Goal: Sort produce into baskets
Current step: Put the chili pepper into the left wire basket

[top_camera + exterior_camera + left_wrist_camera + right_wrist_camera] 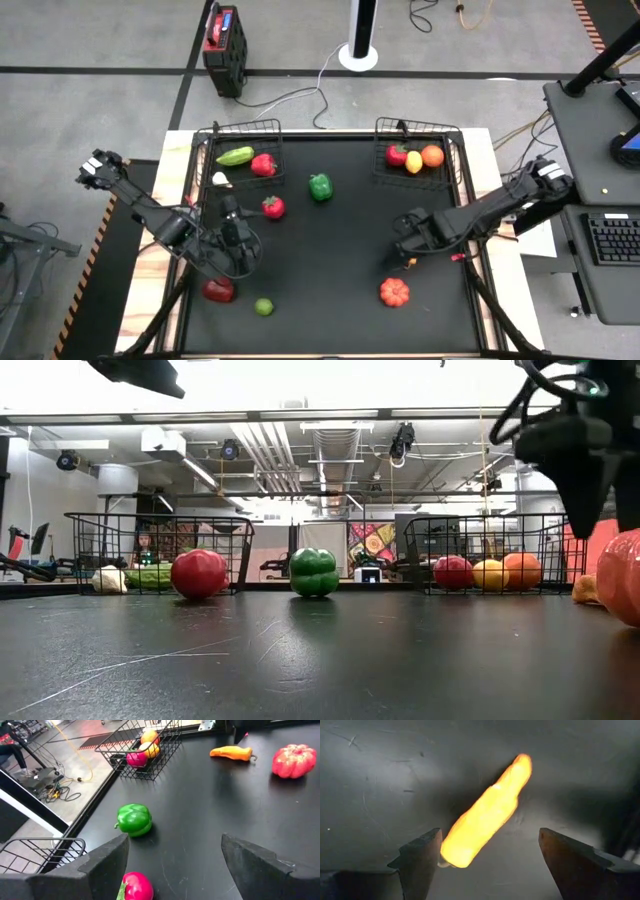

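Two wire baskets stand at the table's far edge. The left basket (240, 150) holds a green and a red piece; the right basket (418, 155) holds a red, a yellow and an orange one. A green pepper (320, 186), a red piece (272, 207), a white piece (221, 179), another red piece (219, 290), a lime (263, 306) and a ribbed red piece (394, 292) lie loose on the table. My right gripper (490, 837) points down, open, above a long orange piece (487, 812), one finger on either side of it. My left gripper (175, 850) hangs open above the table, just short of the red piece (136, 887).
The black mat's middle lies bare between the green pepper (134, 819) and the ribbed red piece (294, 761). A red and black case (224, 45) and cables lie on the floor beyond the far edge. A desk with a keyboard (612, 240) stands to the right.
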